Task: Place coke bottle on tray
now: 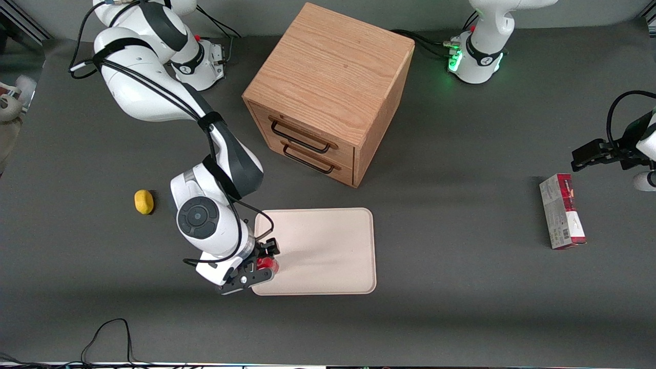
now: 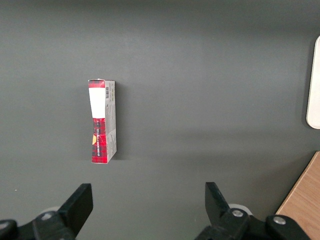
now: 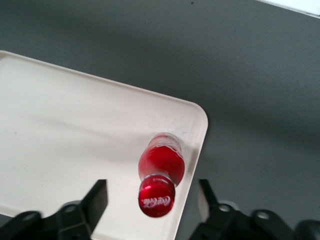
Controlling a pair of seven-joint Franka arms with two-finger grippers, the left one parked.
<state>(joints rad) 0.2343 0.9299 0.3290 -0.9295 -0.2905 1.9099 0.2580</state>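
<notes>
Clearly the risk lay at the edge: the coke bottle [image 3: 161,176] stood upright on the tray [image 1: 328,246], close inside the rim at the corner nearest the front camera toward the working arm's end. The tool [image 3: 152,205] hung directly above it with its fingers [image 3: 97,200] spread wide, one on either side of the red cap and touching nothing. In the front view the tool [image 1: 259,262] covered most of the bottle, so only a patch of red showed. A sideways drift while lifting away could have let a finger clip the narrow neck and tip the bottle over the low rim onto the tabletop [image 1: 461,307]; a straight rise seemed the safer exit. As for containers, the tray held the bottle and nothing else. The wooden cabinet [image 1: 328,92] had both drawers closed, contents hidden. A yellow lemon-like object [image 1: 144,201] and a red-and-grey carton [image 1: 562,211] lay on the tabletop, well apart from the tray.
</notes>
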